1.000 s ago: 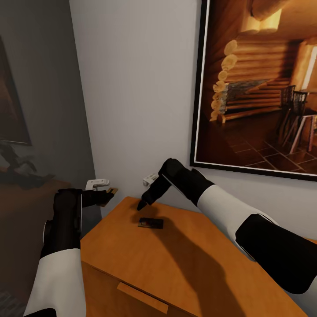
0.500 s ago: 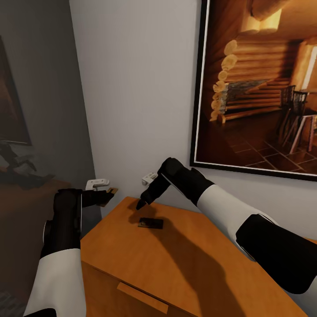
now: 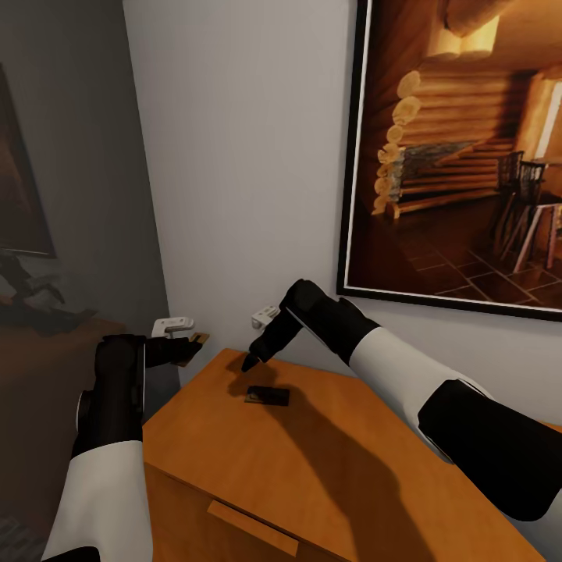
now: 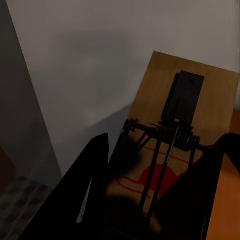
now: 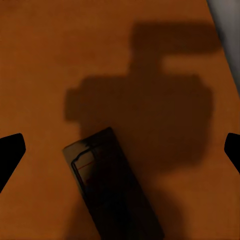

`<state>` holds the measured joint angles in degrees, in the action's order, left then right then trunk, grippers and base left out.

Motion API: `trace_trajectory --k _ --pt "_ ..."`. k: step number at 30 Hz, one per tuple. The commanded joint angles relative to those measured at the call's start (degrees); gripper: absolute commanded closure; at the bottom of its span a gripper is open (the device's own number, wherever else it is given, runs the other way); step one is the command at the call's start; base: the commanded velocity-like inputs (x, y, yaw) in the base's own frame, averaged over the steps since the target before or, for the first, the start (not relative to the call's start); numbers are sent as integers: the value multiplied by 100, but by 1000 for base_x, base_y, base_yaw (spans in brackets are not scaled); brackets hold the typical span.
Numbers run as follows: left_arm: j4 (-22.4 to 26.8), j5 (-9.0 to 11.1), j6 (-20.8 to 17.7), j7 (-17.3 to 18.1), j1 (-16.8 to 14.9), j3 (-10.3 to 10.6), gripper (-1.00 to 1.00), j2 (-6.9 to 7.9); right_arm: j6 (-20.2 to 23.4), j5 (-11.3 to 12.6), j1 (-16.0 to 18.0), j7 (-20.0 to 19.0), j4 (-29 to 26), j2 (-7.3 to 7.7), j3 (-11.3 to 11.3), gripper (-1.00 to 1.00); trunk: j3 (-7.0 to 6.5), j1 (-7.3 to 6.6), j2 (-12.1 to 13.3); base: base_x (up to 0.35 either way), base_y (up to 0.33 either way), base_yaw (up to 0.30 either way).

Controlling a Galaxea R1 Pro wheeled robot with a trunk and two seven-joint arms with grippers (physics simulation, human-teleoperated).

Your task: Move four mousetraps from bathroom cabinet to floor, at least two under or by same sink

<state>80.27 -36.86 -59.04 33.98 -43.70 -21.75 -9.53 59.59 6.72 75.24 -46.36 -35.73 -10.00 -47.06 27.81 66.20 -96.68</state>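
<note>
The left gripper is closed on one mousetrap, which is clamped flat between its two dark fingers. In the left wrist view the held trap shows its tan wooden base, a wire spring bar and a red printed mark. In the head view this gripper sits beside the far-left corner of the orange wooden dresser, clear of its top, near the white wall.

The right gripper stands wide open: in the right wrist view its two black fingertips appear at opposite edges of the picture, well apart, with nothing between them. It hovers over the rear part of the dresser top, pointing down.

A second mousetrap lies flat on the dresser top, just beside and slightly nearer the robot than the right gripper, not touching it (the trap lies in the arm's shadow, so it appears dark). A framed picture of a log cabin interior hangs on the wall above the right arm.
</note>
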Motion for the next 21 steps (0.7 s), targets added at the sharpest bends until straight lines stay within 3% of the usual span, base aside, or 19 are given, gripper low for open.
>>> trace_trajectory --k 1,10,21 --pt "6 -59 -11 56 -7 -13 100 -5 41 60 8 28 8 0 -10 -100 7 0 -4 0 0 0" --pt "6 -58 -11 56 -7 -13 100 -5 41 123 8 -86 54 0 39 -100 7 0 -4 0 0 0" --pt "6 -58 -11 56 -7 -13 100 -5 41 137 8 -577 58 0 70 -100 7 0 -4 0 0 0"
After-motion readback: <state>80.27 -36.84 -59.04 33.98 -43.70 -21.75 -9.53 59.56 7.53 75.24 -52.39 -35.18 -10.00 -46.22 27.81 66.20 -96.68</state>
